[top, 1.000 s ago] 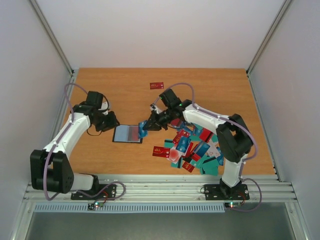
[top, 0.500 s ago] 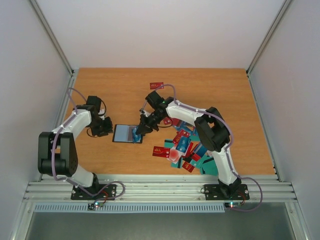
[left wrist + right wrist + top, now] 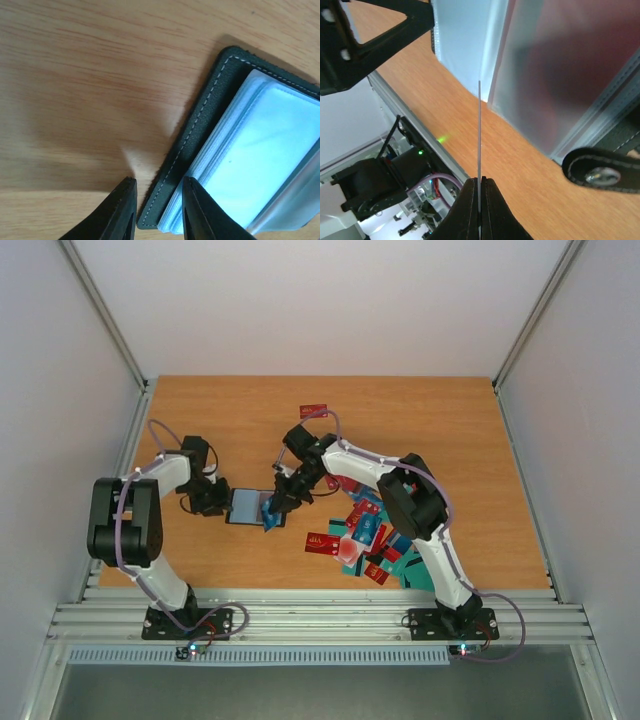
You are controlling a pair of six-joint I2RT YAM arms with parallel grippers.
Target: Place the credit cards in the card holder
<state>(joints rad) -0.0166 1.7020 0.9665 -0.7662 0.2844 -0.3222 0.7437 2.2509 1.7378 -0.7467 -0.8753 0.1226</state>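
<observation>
The black card holder [image 3: 246, 506] lies open on the wooden table, its clear sleeves facing up. My left gripper [image 3: 213, 499] is open at the holder's left edge. In the left wrist view its jaws [image 3: 159, 180] straddle the stitched corner of the card holder [image 3: 200, 135]. My right gripper [image 3: 281, 500] is shut on a blue card [image 3: 271, 516] at the holder's right side. In the right wrist view that card [image 3: 479, 135] shows edge-on between the fingers [image 3: 479, 181], beside the clear sleeves [image 3: 560, 75]. The other credit cards [image 3: 380, 535] lie in a heap to the right.
A single red card [image 3: 313, 411] lies apart at the back of the table. The holder's snap strap [image 3: 602, 170] lies on the wood near my right gripper. White walls and metal frame posts close the table in on three sides.
My right gripper has carried the blue card left and down to the holder's right side. My left gripper has moved down to the holder's left edge.
</observation>
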